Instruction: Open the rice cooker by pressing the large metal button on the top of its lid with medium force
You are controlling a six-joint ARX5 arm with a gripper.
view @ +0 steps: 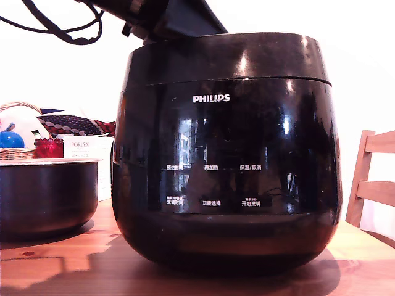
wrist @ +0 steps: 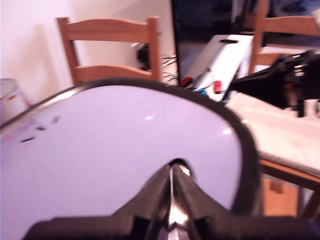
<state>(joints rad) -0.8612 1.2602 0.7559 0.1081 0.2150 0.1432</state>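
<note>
Black and blurred, my two fingers (wrist: pixel 150 197) meet in a narrow V right under the wrist camera, so my claw (wrist: pixel 171 170) is pressed together with only a thin bright sliver showing between the tips. I hold nothing that I can make out. The tips sit at the shiny metal button on the lid (wrist: pixel 125 150), whose top reads from here as a wide, pale, glaring surface ringed by a dark rim; whether I am touching it or just above it I cannot tell.

From the exterior view, the rice cooker (view: pixel 225 179) fills the middle of the scene, glossy black with a white PHILIPS logo and rows of white Chinese labels on its front. It stands on a wooden table (view: pixel 55 265). The lid sits down on the body, a thin seam running round between the two. Part of my dark arm (view: pixel 166 18) leans in over the lid's top, with a black cable (view: pixel 62 31) looping off toward the exterior view's left.

Near the cooker, at the exterior view's left, stands a dark pot with a pale rim (view: pixel 46 194). Behind it are a white box (view: pixel 83 151), a red dish (view: pixel 48 148) and a woven basket (view: pixel 18 132). At the exterior view's right a wooden chair (view: pixel 370 179) stands behind the table.
</note>
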